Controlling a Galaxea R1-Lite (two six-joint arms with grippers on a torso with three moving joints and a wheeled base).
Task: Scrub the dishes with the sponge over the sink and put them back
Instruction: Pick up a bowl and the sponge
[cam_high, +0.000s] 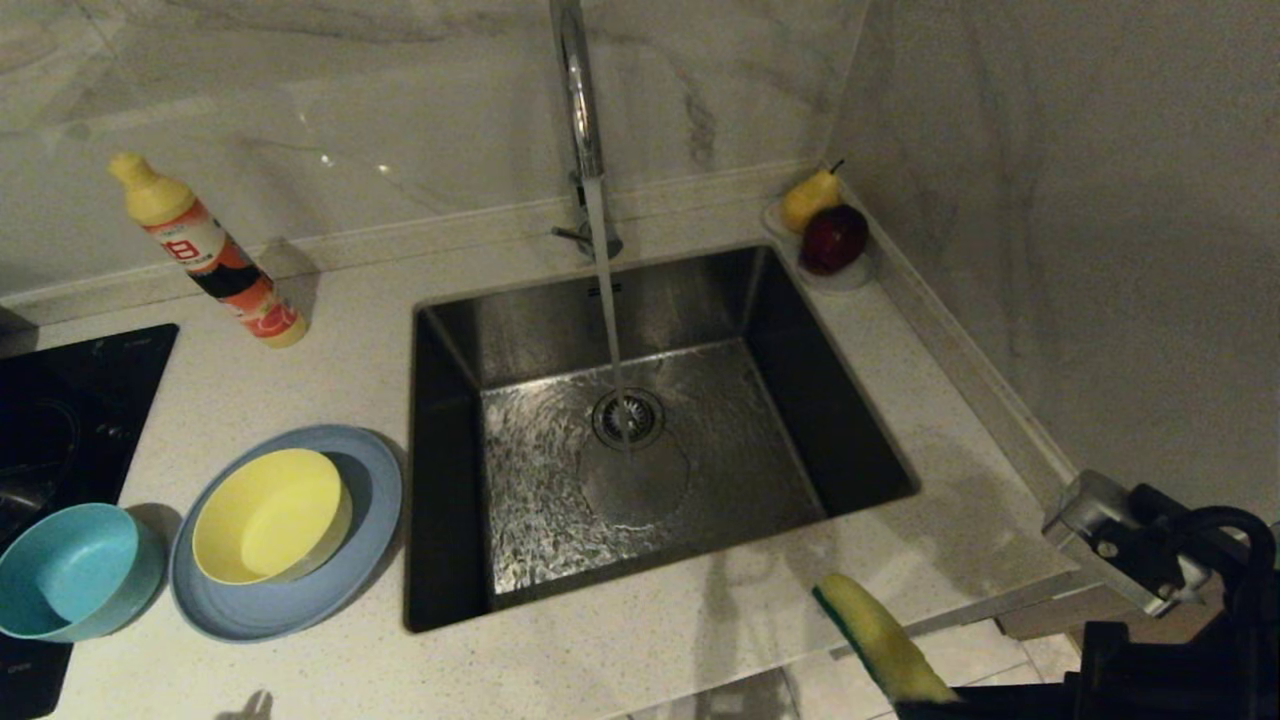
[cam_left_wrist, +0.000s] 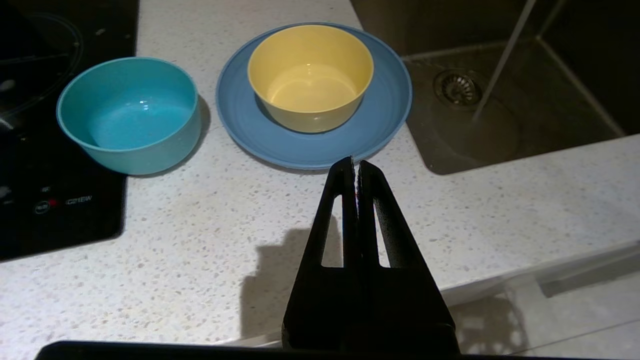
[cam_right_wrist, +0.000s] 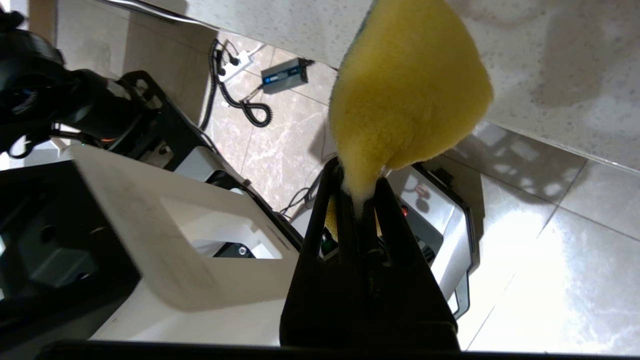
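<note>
The pale blue-grey plate (cam_high: 370, 520) (cam_left_wrist: 385, 115) lies on the counter left of the sink (cam_high: 520, 330), with the yellow bowl (cam_high: 270, 515) (cam_left_wrist: 310, 75) standing in it. The teal bowl (cam_high: 70, 570) (cam_left_wrist: 130, 112) sits beside the plate, further left. My right gripper (cam_right_wrist: 357, 192) is shut on the sponge (cam_high: 885, 640) (cam_right_wrist: 405, 95), held off the counter's front edge at the lower right, yellow side showing and green pad along one edge. My left gripper (cam_left_wrist: 356, 162) is shut and empty, hovering above the counter in front of the plate.
Water runs from the chrome tap (cam_high: 578, 110) onto the drain strainer (cam_high: 628, 418). A dish-soap bottle (cam_high: 205, 250) stands at the back left, a black cooktop (cam_high: 60, 400) at the far left. A pear (cam_high: 808, 198) and a red fruit (cam_high: 835, 238) sit in the back right corner.
</note>
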